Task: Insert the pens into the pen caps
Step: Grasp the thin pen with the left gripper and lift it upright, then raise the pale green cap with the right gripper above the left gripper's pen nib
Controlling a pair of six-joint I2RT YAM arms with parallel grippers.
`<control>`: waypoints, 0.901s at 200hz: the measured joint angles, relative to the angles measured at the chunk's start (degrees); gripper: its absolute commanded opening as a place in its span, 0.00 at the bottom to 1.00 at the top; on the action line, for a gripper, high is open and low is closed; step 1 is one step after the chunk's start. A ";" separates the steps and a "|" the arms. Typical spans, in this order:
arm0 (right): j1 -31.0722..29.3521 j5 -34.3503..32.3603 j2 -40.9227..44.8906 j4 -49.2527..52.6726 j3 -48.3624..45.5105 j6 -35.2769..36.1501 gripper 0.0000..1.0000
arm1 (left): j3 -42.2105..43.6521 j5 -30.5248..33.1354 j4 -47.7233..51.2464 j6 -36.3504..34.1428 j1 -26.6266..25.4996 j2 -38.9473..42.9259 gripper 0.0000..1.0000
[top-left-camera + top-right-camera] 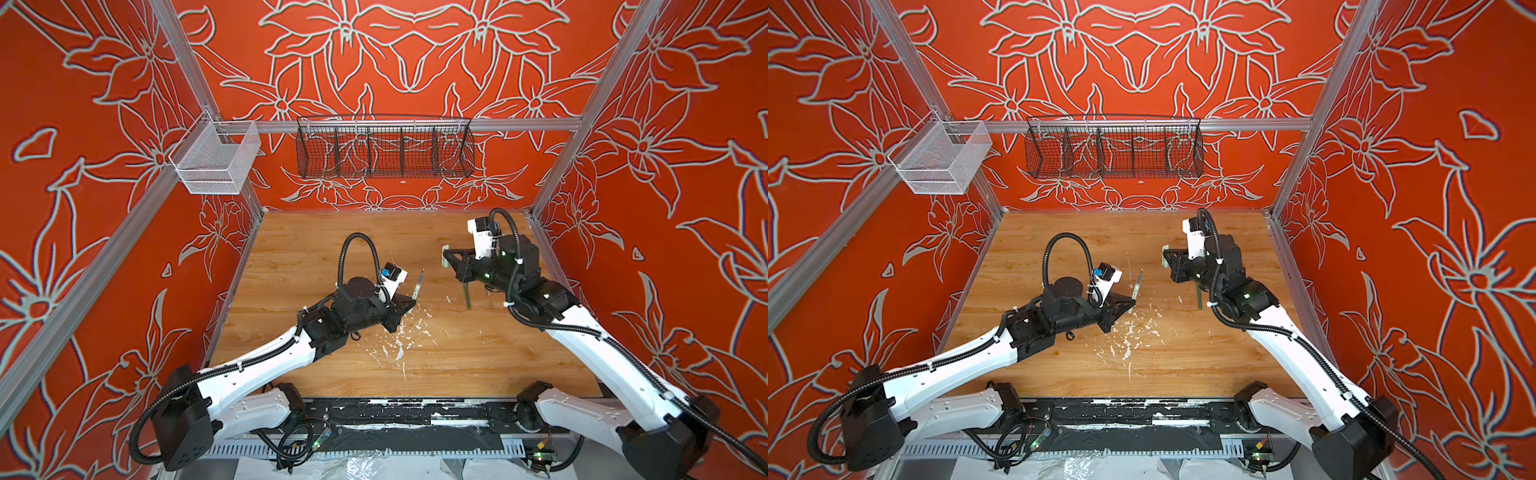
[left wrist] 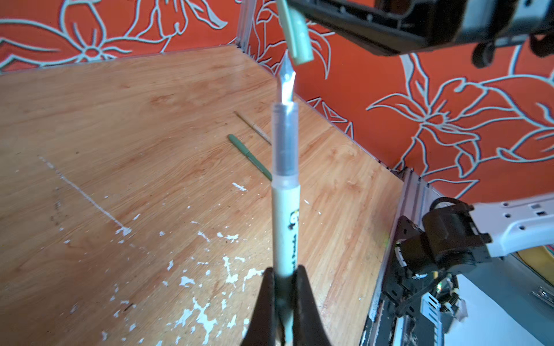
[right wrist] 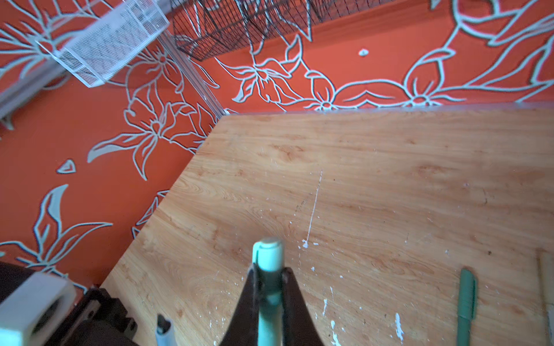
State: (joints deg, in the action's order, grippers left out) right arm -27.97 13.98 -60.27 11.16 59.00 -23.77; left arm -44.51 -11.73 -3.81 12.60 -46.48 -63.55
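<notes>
The left gripper [image 2: 284, 275] clamps the pale green pen [image 2: 285, 209]. The right gripper [image 3: 268, 275] pinches a pale green cap [image 3: 267, 254], near the pen tip's two o'clock in both top views. A dark green pen [image 2: 248, 155] lies on the desk [image 2: 120, 119].

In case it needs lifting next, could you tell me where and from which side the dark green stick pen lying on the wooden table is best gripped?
Grip the dark green stick pen mid-barrel, from straight above, closing across its width. It lies flat on the wooden table, so only its long sides are free; mind the thin tan pen lying beside it.
</notes>
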 measured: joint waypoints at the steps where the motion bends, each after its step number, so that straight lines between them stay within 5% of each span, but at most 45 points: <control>1: 0.00 0.02 0.07 -0.09 0.00 0.00 0.03 | -0.09 0.00 -0.09 0.00 -0.13 -0.02 0.00; 108: 0.00 7.67 6.67 -16.13 -4.33 -2.73 0.03 | -2.32 1.60 -3.23 -4.83 -3.08 -1.51 0.00; 180: 0.00 8.83 8.35 -19.06 -5.66 -4.33 0.03 | 0.39 10.12 -9.46 -11.21 -4.92 -0.44 0.00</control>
State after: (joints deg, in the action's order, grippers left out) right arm -27.97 22.81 -51.92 -7.90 53.34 -28.10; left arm -44.12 -1.61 -13.28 1.39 -51.40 -63.99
